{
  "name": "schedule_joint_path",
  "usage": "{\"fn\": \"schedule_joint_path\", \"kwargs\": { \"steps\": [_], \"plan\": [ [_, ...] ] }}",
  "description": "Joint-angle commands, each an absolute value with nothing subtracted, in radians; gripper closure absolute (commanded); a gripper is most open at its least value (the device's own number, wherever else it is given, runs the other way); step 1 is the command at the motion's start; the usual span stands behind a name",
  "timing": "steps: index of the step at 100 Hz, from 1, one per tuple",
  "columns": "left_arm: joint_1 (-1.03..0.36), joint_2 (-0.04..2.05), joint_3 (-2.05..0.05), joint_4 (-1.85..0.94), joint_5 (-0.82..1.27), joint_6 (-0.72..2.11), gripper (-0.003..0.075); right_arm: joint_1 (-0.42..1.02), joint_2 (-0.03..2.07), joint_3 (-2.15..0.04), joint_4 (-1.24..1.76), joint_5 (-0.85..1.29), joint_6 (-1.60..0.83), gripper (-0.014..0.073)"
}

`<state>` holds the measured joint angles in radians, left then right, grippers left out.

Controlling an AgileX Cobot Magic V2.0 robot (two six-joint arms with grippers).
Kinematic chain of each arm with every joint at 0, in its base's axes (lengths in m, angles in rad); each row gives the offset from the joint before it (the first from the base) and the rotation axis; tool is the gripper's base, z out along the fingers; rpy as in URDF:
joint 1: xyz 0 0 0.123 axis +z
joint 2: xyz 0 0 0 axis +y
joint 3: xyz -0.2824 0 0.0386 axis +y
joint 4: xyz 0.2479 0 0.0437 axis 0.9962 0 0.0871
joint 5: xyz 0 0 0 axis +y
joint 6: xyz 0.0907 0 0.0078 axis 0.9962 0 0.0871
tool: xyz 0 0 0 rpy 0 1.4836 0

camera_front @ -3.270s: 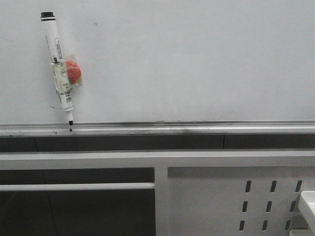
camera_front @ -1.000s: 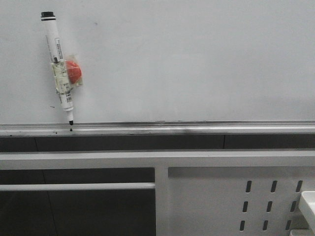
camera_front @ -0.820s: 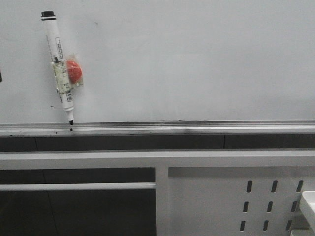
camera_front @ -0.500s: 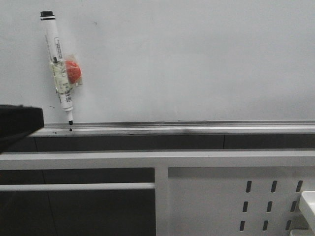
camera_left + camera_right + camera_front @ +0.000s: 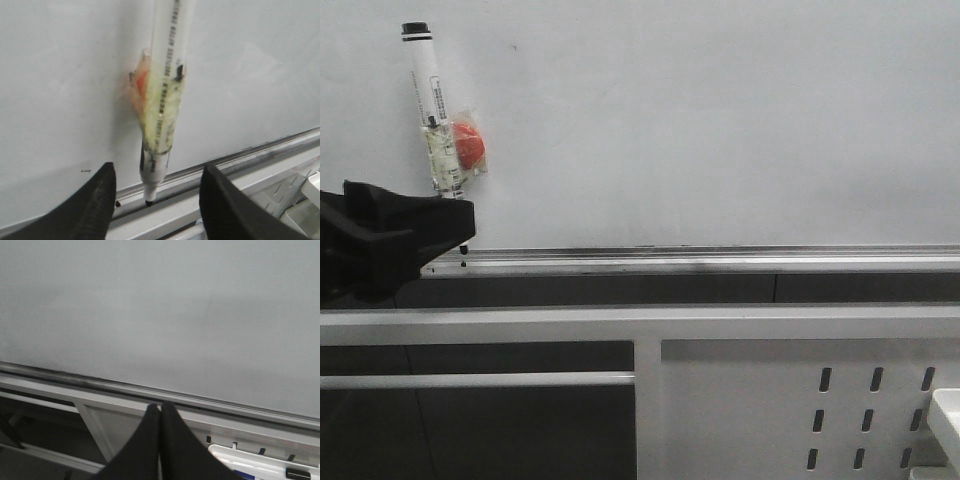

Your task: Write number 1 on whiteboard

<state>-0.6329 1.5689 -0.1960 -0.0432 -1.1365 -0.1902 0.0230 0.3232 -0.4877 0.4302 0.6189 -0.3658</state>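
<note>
The whiteboard fills the upper part of the front view, with its silvery ledge below. No number 1 stroke shows on it. A white marker pen hangs nearly upright at the board's left, taped to a red magnet, tip down just above the ledge. My left gripper is open, and in the left wrist view its fingers stand on either side of the marker's lower end without touching it. My right gripper is shut and empty, facing bare board; it is out of the front view.
A white frame rail runs below the ledge. A white perforated panel is at lower right, with a white tray's edge beside it. The tray also shows in the right wrist view.
My left gripper has come into the front view from the left and risen to the marker's lower end. The marker has not moved.
</note>
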Motion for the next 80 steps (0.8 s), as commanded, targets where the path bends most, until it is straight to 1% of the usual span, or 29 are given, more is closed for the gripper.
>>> {"fn": "schedule_joint_path", "kwargs": {
  "steps": [1,17,22,25,26,27,29,32,35,37,48,59,69,80],
  "plan": [
    [-0.64,1.572,-0.234,-0.056,-1.36,-0.201,0.0374,0.036,0.369,-0.529,0.46,0.535,-0.389,0.0663],
    [-0.64,1.609,-0.283,-0.056,-1.36,-0.201,0.0376,0.049,0.403,-0.532,0.464,0.521,-0.392,0.0663],
    [-0.64,1.613,-0.291,-0.056,-1.36,-0.201,0.0402,0.05,0.406,-0.532,0.464,0.521,-0.392,0.0663],
    [-0.64,1.613,-0.293,-0.058,-1.36,-0.201,0.044,0.05,0.407,-0.532,0.464,0.522,-0.392,0.0663],
    [-0.64,1.613,-0.293,-0.06,-1.36,-0.201,0.048,0.05,0.409,-0.532,0.464,0.522,-0.392,0.0663],
    [-0.64,1.613,-0.293,-0.059,-1.36,-0.201,0.048,0.05,0.409,-0.532,0.464,0.525,-0.392,0.0663],
    [-0.64,1.613,-0.293,-0.062,-1.36,-0.201,0.0548,0.05,0.409,-0.532,0.464,0.525,-0.392,0.0663],
    [-0.64,1.613,-0.293,-0.068,-1.36,-0.201,0.0606,0.052,0.409,-0.532,0.464,0.529,-0.392,0.0663],
    [-0.64,1.613,-0.291,-0.067,-1.36,-0.201,0.0709,0.056,0.409,-0.532,0.464,0.531,-0.392,0.0663],
    [-0.64,1.613,-0.289,-0.067,-1.36,-0.199,0.0738,0.06,0.409,-0.532,0.464,0.533,-0.392,0.0663],
    [-0.64,1.613,-0.275,-0.063,-1.36,-0.199,0.074,0.093,0.409,-0.532,0.465,0.545,-0.392,0.0663],
    [-0.64,1.611,-0.251,-0.017,-1.36,-0.199,0.074,0.168,0.423,-0.545,0.465,0.552,-0.416,0.0663],
    [-0.64,1.607,-0.243,0.092,-1.36,-0.196,0.074,0.281,0.479,-0.591,0.465,0.584,-0.446,0.0663],
    [-0.64,1.601,-0.244,0.197,-1.329,-0.166,0.074,0.459,0.57,-0.65,0.429,0.617,-0.448,0.0663]
  ]
}}
